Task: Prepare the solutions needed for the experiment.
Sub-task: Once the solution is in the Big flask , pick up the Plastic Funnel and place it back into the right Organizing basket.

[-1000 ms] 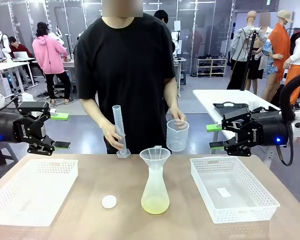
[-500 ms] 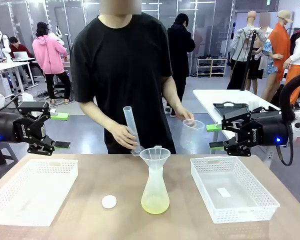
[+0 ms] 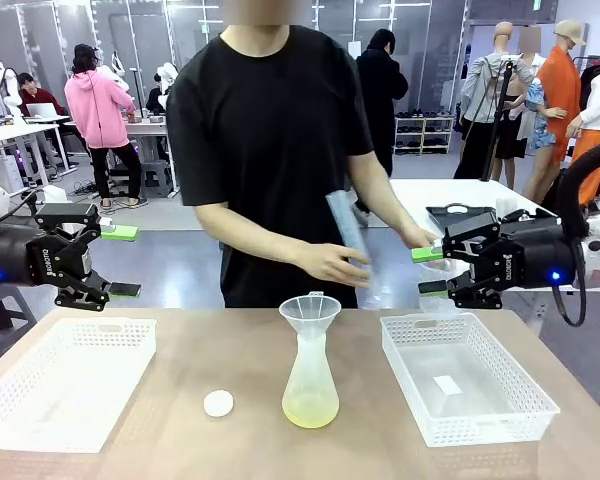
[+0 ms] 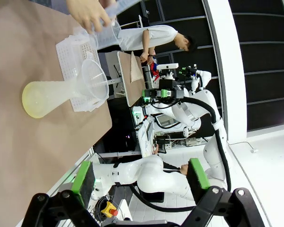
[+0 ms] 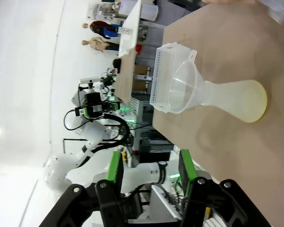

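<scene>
The left tool (image 3: pixel 122 261) is open, with its two green pads well apart and nothing between them. The right tool (image 3: pixel 430 272) also stands with a gap between its pads; the right wrist view shows that gap empty. On the black body of each tool the word ROBOTIQ can be read in white letters. Both arms come in level from the sides, above the desk (image 3: pixel 230 350), with the tools pointing to the middle, and a small blue light shows on each wrist.

At the far side a person in a black shirt (image 3: pixel 270 150) leans toward the right tool. One hand (image 3: pixel 332 264) holds a clear measuring cylinder (image 3: pixel 348 232), which is tilted. The other hand (image 3: pixel 418 238) is just beside the upper pad of the right tool.

On the desk a white basket (image 3: pixel 10 400) lies at the left and a second white basket (image 3: pixel 395 345) at the right, with a small white slip inside it; no writing can be read on it. Between them stands a frosted conical flask (image 3: pixel 310 375), upright, with a clear funnel (image 3: pixel 310 312) in its neck. The solution (image 3: pixel 310 410) is a shallow, pale yellow-green layer at the bottom of this flask. A small round white cap (image 3: pixel 218 403) lies on the desk to the left of the flask, apart from it.
</scene>
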`<state>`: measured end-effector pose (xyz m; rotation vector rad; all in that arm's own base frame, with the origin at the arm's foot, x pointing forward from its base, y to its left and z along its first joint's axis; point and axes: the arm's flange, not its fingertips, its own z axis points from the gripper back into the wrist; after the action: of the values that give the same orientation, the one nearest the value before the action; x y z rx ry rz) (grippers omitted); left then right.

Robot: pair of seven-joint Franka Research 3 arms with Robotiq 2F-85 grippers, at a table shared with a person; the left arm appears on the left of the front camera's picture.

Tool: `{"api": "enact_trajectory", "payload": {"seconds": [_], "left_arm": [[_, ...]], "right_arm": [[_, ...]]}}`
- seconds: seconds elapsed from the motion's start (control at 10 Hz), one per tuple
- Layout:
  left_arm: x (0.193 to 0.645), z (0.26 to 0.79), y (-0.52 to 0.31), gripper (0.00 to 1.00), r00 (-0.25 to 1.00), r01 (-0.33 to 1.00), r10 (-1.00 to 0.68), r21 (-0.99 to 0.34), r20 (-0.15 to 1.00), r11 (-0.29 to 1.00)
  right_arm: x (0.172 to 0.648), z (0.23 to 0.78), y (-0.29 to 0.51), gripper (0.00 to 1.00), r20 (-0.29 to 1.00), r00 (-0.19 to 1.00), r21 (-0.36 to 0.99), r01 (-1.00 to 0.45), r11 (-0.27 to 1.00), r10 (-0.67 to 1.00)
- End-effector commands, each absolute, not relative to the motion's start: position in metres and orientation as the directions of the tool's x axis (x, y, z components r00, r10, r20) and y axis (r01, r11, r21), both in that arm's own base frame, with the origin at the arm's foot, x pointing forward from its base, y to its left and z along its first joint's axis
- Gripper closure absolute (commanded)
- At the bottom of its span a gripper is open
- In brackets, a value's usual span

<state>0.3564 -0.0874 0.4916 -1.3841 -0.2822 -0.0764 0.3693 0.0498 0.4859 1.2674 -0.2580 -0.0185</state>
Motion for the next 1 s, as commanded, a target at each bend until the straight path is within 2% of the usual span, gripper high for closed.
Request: {"api": "enact_trajectory", "payload": {"seconds": [0.0, 0.3, 0.6, 0.8, 0.9], "left_arm": [[0.357, 0.493, -0.089, 0.0, 0.961, 0.224, 0.118, -0.956, 0.248, 0.191], [0.357, 0.493, -0.089, 0.0, 0.961, 0.224, 0.118, -0.956, 0.248, 0.191], [0.357, 0.493, -0.089, 0.0, 0.961, 0.224, 0.118, -0.956, 0.248, 0.191], [0.357, 0.493, -0.089, 0.0, 0.961, 0.224, 0.118, -0.956, 0.248, 0.191], [0.357, 0.493, -0.089, 0.0, 0.961, 0.224, 0.118, -0.956, 0.248, 0.191]], "right_arm": [[0.394, 0.518, 0.058, 0.4, 0.266, 0.959, 0.863, -0.192, 0.468, -0.097], [0.448, 0.561, 0.104, 0.4, 0.308, 0.95, 0.692, -0.259, 0.674, 0.048], [0.479, 0.577, 0.17, 0.4, 0.242, 0.955, 0.472, -0.268, 0.84, 0.168], [0.485, 0.58, 0.202, 0.4, 0.186, 0.963, 0.382, -0.252, 0.889, 0.193], [0.486, 0.581, 0.211, 0.4, 0.203, 0.961, 0.347, -0.252, 0.903, 0.19]]}}
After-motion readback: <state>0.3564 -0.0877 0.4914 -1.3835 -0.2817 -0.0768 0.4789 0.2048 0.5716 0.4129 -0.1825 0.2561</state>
